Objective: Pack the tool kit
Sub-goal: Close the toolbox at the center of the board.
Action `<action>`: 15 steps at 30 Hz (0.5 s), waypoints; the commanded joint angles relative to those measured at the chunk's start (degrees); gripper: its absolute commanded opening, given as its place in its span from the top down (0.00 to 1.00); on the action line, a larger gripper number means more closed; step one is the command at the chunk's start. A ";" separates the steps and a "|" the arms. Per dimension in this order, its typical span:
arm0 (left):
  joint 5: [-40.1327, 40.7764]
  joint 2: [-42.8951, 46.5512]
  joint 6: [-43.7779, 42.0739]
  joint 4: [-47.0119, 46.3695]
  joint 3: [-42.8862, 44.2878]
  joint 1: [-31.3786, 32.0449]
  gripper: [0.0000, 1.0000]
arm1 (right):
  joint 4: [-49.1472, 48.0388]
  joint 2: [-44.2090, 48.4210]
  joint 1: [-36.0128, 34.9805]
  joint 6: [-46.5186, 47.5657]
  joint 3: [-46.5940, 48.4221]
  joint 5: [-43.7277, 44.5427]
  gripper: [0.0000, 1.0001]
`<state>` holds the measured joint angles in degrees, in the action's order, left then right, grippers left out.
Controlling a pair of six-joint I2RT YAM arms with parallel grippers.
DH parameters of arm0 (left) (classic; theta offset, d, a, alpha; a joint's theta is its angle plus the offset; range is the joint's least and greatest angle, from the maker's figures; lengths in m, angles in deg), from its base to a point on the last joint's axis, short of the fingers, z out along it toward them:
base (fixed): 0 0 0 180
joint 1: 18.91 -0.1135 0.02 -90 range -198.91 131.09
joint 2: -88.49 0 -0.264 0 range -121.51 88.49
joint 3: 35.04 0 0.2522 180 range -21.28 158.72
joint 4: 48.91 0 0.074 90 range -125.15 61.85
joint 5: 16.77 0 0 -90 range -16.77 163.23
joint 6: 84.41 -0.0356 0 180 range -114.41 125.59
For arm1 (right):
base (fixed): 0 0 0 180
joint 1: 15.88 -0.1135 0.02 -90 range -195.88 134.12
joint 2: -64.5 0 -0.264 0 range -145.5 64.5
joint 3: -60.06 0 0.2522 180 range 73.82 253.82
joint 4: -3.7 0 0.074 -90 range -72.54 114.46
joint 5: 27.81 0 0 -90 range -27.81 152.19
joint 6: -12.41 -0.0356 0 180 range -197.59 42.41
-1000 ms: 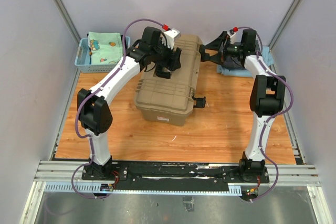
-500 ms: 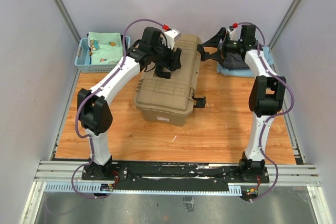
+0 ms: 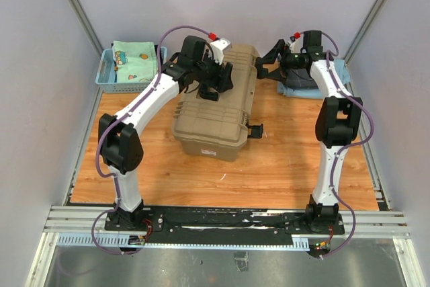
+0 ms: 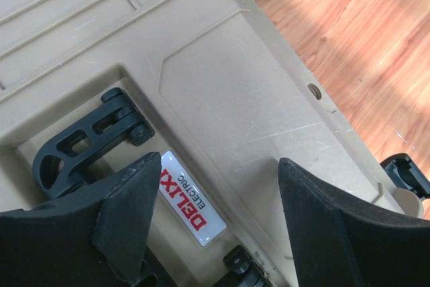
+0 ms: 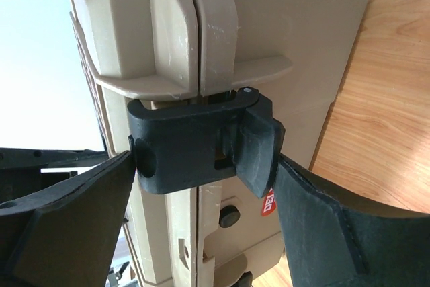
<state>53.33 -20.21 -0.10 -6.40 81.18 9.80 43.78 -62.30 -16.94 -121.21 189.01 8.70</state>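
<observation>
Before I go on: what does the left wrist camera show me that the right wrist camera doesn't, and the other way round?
Left wrist only: the toolbox lid seen from above, a black hinged fitting lying in a recess, and the DELIXI label readable beside it.
Right wrist only: the black latch across the seam between lid and base, flanked by the right fingers.
Both: the tan toolbox, the wooden table, and fingers spread apart holding nothing, the left fingers included.
</observation>
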 commanded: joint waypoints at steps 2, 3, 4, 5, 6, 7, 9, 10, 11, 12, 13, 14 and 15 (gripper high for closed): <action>0.94 -4.91 -2.85 16.80 -6.56 1.51 0.26 | 3.20 -1.99 -1.20 1.32 5.12 1.11 0.19; 0.86 -4.81 -2.88 16.70 -6.83 1.50 0.26 | 3.20 -2.06 -1.27 1.19 5.70 1.11 0.20; 0.87 -4.72 -2.76 16.52 -7.04 1.49 0.26 | 3.22 -2.12 -1.31 1.15 6.19 1.13 0.20; 0.83 -4.68 -2.79 16.44 -7.21 1.51 0.26 | 3.23 -2.13 -1.36 1.04 6.76 1.09 0.20; 0.83 -4.67 -2.82 16.33 -7.31 1.48 0.26 | 3.24 -2.18 -1.40 0.87 7.16 1.11 0.20; 0.76 -4.67 -2.83 16.27 -7.21 1.51 0.26 | 3.21 -2.17 -1.40 0.79 7.57 1.19 0.20; 0.68 -4.83 -2.67 16.17 -6.98 1.48 0.26 | 3.25 -2.38 -1.40 0.47 8.38 1.20 0.20; 0.63 -4.91 -2.64 16.12 -6.83 1.44 0.26 | 3.21 -2.54 -1.52 0.42 8.67 1.13 0.20; 0.63 -5.00 -2.55 16.15 -6.63 1.51 0.26 | 3.21 -2.64 -1.57 0.30 9.03 0.99 0.20; 0.45 -5.09 -2.50 16.16 -6.51 1.50 0.26 | 3.31 -2.89 -1.70 0.21 9.34 0.88 0.20; 0.40 -5.11 -2.42 16.16 -6.44 1.52 0.26 | 3.56 -3.08 -1.79 0.24 9.64 0.92 0.20; 0.35 -5.11 -2.40 16.16 -6.40 1.48 0.26 | 3.94 -3.14 -1.83 0.35 9.77 1.08 0.20; 0.36 -5.11 -2.44 16.12 -6.48 1.48 0.26 | 4.43 -3.25 -1.89 0.56 9.72 1.29 0.20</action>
<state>51.01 -19.41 0.60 -7.82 79.32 9.88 47.37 -64.44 -17.23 -120.86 196.14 10.01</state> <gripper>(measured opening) 0.745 0.804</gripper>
